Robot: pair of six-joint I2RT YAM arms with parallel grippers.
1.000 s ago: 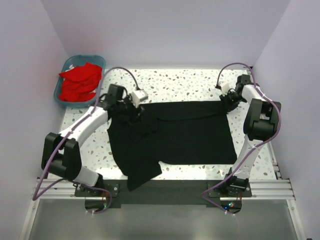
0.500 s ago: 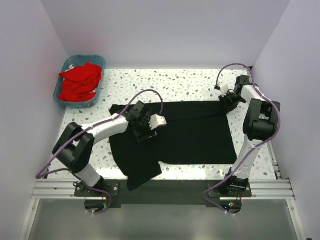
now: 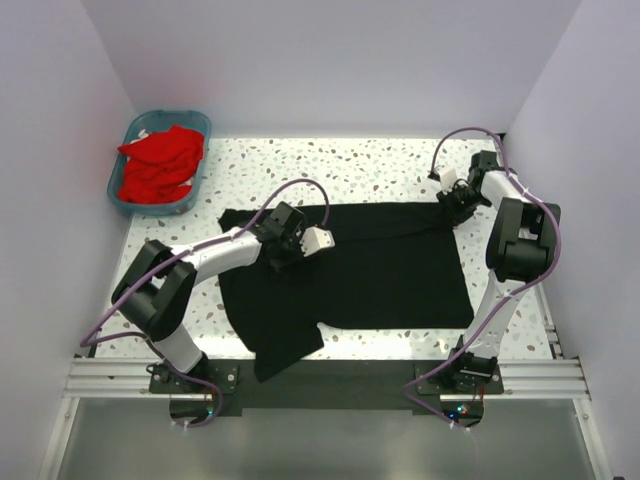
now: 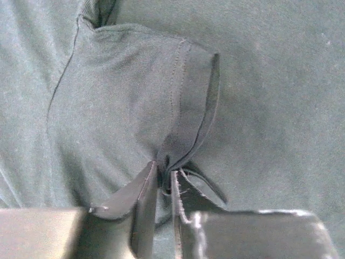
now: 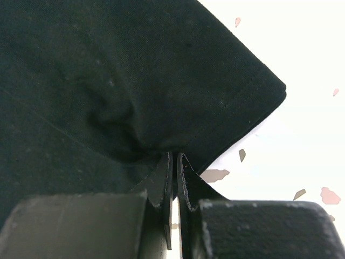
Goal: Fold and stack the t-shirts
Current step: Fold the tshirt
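A large black t-shirt lies spread across the speckled table, with a sleeve trailing off toward the near edge. My left gripper sits on the shirt's upper left part. In the left wrist view it is shut on a bunched fold of a hemmed sleeve. My right gripper is at the shirt's far right corner. The right wrist view shows it shut on the cloth just inside that corner. Bright red t-shirts are heaped at the far left.
The red shirts fill a teal plastic basket in the far left corner of the table. Pale walls close in the table on the left, back and right. A metal rail with both arm bases runs along the near edge.
My left arm came down onto the cloth, and its jaws closed on a fold of the sleeve. The right arm has not moved.
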